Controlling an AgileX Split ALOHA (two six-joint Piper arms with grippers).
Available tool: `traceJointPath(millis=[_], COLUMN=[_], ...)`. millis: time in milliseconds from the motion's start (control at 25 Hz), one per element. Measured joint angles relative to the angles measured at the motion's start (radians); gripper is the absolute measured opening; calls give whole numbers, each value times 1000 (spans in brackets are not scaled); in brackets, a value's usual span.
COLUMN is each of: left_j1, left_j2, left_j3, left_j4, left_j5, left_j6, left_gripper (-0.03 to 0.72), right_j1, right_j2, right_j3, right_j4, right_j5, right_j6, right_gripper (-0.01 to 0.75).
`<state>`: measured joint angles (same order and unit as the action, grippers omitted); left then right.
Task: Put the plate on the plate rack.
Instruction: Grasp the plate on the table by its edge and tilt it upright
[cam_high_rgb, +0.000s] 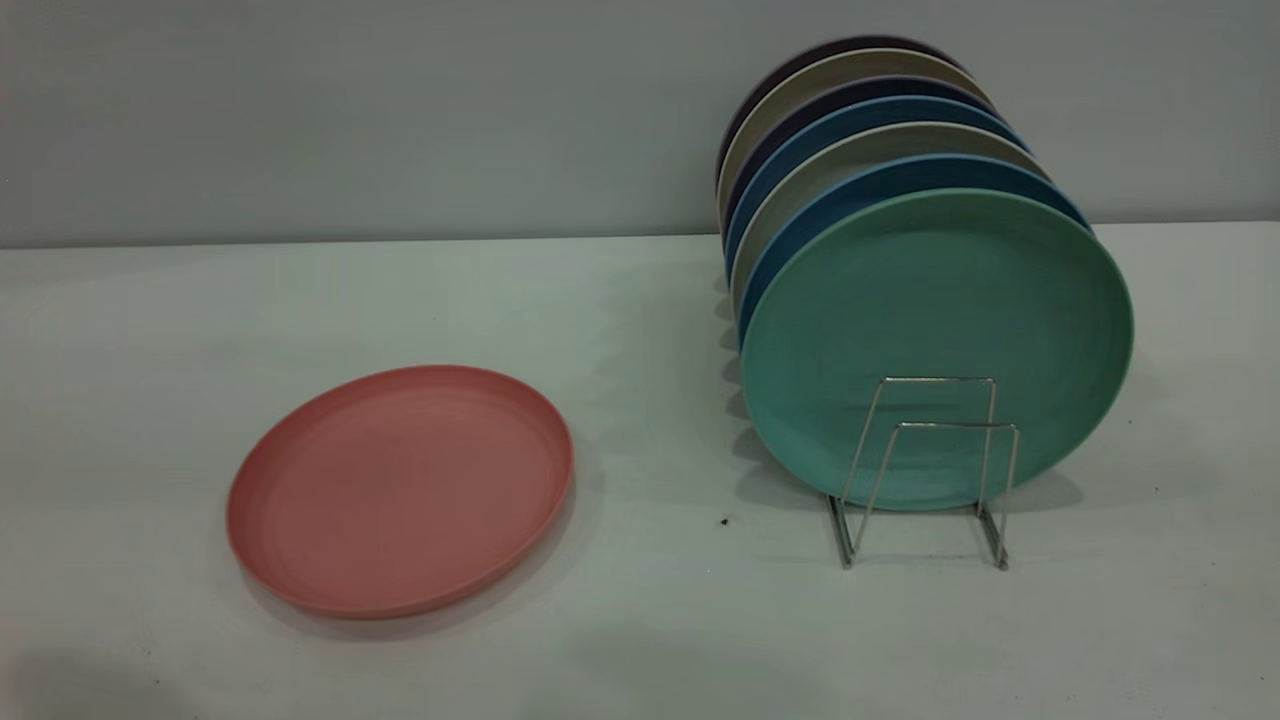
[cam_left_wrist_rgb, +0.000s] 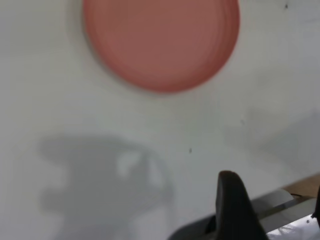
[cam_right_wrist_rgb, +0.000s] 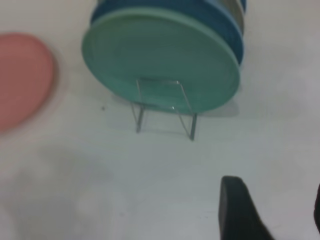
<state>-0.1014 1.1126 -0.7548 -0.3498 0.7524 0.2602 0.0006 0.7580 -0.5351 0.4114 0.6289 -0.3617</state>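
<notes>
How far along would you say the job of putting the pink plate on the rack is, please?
Barely begun. Done: nothing yet; the pink plate lies flat on the table, apart from the rack. In hand: the left gripper hangs above the table near the plate, holding nothing. Left: grasp the plate, stand it on edge and slot it into the free front loops, ahead of the teal plate.

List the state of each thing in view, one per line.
Pink plate: flat on the table, right side up, apart from the rack, not held.
Rack: upright; two front loops free, the rest filled.
Teal plate: on edge, frontmost in the rack.
Other plates: on edge in a row behind it.
</notes>
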Motion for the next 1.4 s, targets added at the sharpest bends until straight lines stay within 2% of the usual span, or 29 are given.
traceJointPath(millis=[120,360,560,760,1080,1400], left_j1=[28,236,357,368,368,366], left_j2=[161,410,547,692,866,972], left_j3=[-45,-83,-90,-91,-101,-157], left_j4=[-92,-429,-515,-571,-817,-897], left_j5=[-57,-88,-136,-204,-280,-304], left_j6=[66,387,499,589,839,892], left_gripper=[402,378,377,377,377,377], right_j1=[0,0,0,0,0,0], right_j2=[91,193,271,401,506,522], right_j3=[0,0,0,-18,-19,-22], right_j4=[11,20,56,194,437,544], right_j5=[-29,-103,-173,-199,-225,-246], right_j6=[-64,-87,-110,-217,-461,-568], right_gripper=[384,384,384,384,384,384])
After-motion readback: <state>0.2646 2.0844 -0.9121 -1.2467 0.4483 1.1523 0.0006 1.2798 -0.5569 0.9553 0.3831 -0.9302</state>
